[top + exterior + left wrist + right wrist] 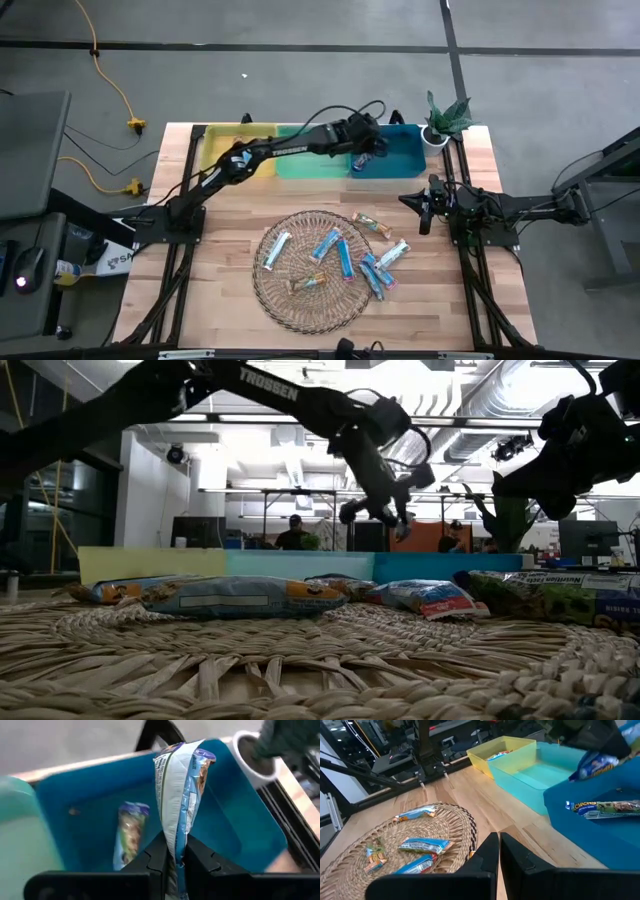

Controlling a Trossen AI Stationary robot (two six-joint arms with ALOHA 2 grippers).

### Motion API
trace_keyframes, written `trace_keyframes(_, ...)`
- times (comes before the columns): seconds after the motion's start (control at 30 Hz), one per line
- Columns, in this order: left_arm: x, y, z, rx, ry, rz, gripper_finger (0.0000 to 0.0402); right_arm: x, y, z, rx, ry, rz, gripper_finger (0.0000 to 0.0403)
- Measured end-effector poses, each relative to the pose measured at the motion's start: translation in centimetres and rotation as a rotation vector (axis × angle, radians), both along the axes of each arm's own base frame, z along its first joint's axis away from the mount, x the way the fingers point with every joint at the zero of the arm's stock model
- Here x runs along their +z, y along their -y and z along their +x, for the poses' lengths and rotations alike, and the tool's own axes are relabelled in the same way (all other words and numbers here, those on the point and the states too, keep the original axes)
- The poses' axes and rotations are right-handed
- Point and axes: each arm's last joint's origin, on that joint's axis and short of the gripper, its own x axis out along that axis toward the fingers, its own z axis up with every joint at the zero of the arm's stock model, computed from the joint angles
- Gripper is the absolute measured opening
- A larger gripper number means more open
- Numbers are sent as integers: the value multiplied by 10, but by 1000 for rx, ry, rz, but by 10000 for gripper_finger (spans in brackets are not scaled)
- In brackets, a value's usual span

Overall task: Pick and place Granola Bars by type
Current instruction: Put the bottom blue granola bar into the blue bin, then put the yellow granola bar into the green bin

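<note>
Left hand (175,862) pinches a blue-white wrapped bar (181,795) upright.

Robotics lab or industrial workshop. Butcher-block wooden table (230,230) standing on grey concrete floor (300,80), dark tape lines crossing it. Yellow extension cords (115,95) trailing over floor at left. Low view showing open ceiling with exposed silver ducts (510,400) and strip lighting, monitors (195,532) and desks at far side, two people (293,532) sitting there.
</note>
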Motion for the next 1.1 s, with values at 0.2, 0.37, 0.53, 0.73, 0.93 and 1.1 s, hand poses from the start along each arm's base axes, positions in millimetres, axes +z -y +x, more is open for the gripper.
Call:
trace_keyframes(0.2,-28,-1,6,-41,-35,-64,40,0,0,0,0,-1,0,0)
trace_keyframes(0.37,-26,-1,7,-63,-30,-41,40,0,0,0,0,-1,0,0)
trace_keyframes(0.53,-20,-2,11,-119,-1,2,56,0,0,0,0,-1,0,0)
trace_keyframes(0.73,-21,-1,10,-125,-4,-4,119,0,0,0,0,-1,0,0)
trace_keyframes(0.93,-19,-2,11,-124,12,4,175,0,0,0,0,-1,0,0)
trace_keyframes(1.1,-8,-1,13,-151,83,3,188,0,0,0,0,-1,0,0)
